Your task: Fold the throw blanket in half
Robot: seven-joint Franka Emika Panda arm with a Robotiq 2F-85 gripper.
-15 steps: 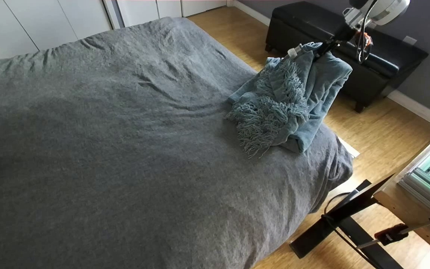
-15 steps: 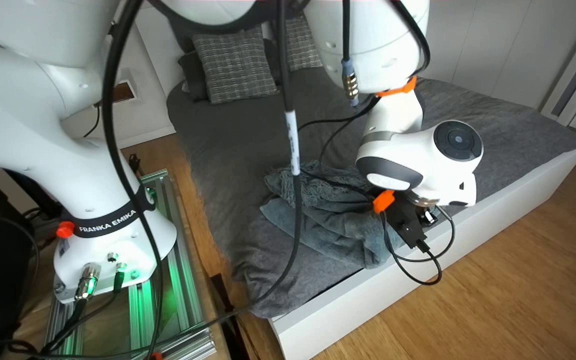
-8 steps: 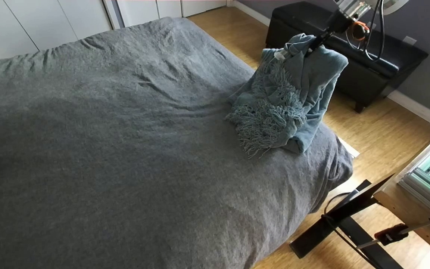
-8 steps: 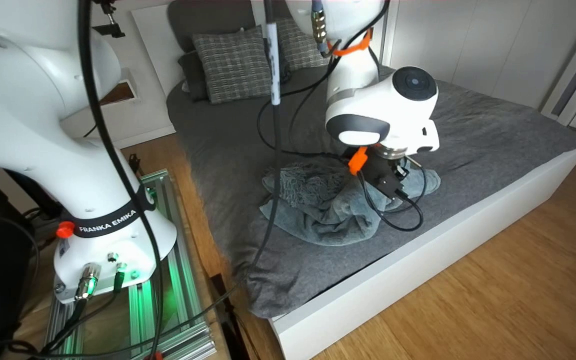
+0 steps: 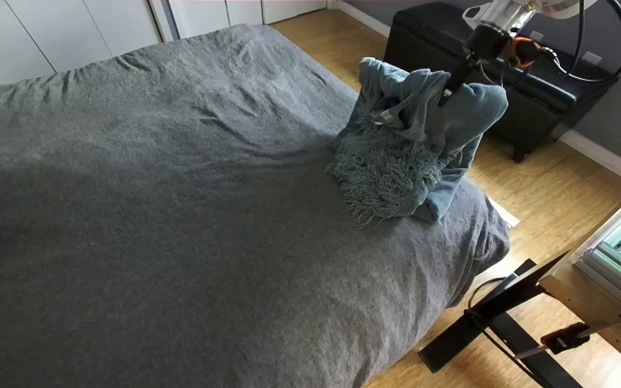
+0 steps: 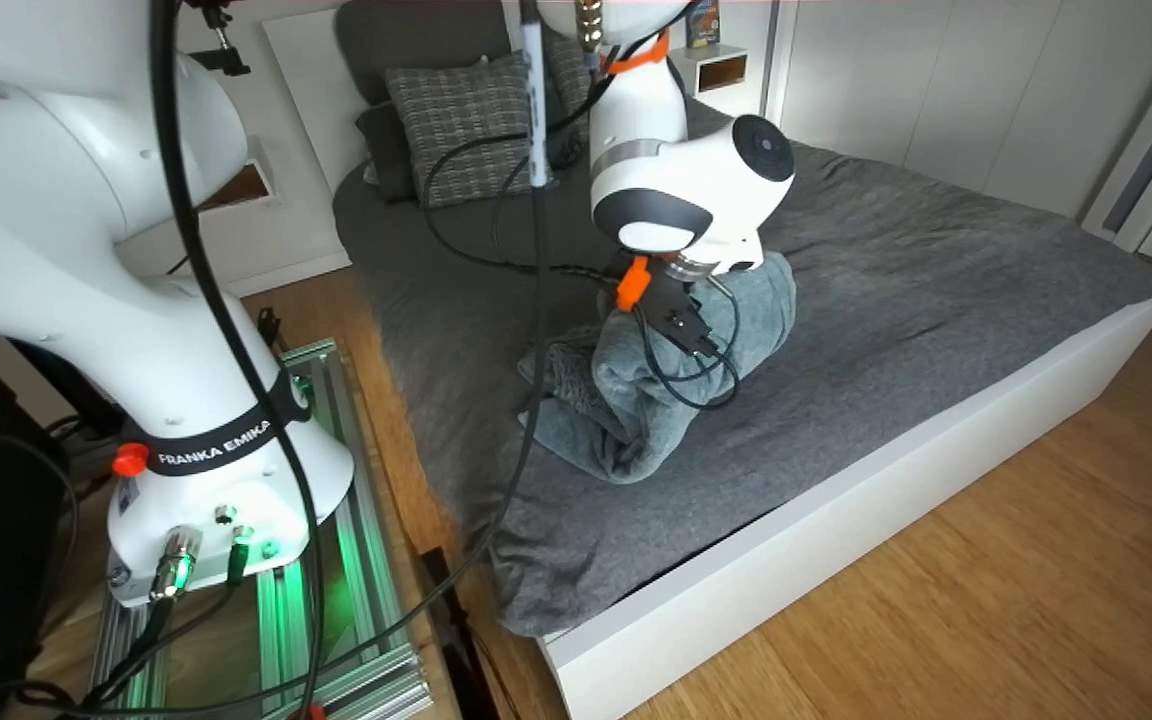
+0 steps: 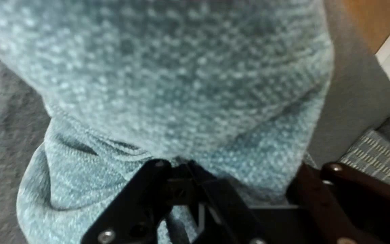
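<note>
Evidently the grey-covered bed (image 5: 192,205) served as the folding table, broad enough for cloth to lie flat. Beside it stood the white arm (image 6: 161,325), bent over a corner, probably so it could draw fabric upward. Near that corner was the throw blanket (image 5: 429,132): its lower part rested on the bed while the rest rose in a tent, presumably so that the lifted side might be laid across the remainder. No finished half-fold showed yet. The fringe (image 5: 380,172) sprawled over the lower part, where it could get trapped and leave the crease uneven. Above, the gripper (image 5: 443,98) looked clenched on a bunch of the cloth, since the fabric hung from that spot.

How many layers it pinched I could not tell. In the wrist view a near swell of blanket covered much of the scene; in an exterior view a single finger (image 5: 455,81) showed, its mate lost, probably behind cloth. Smallest was a pale patch (image 5: 386,116), perhaps a tag, too blurred to read.
</note>
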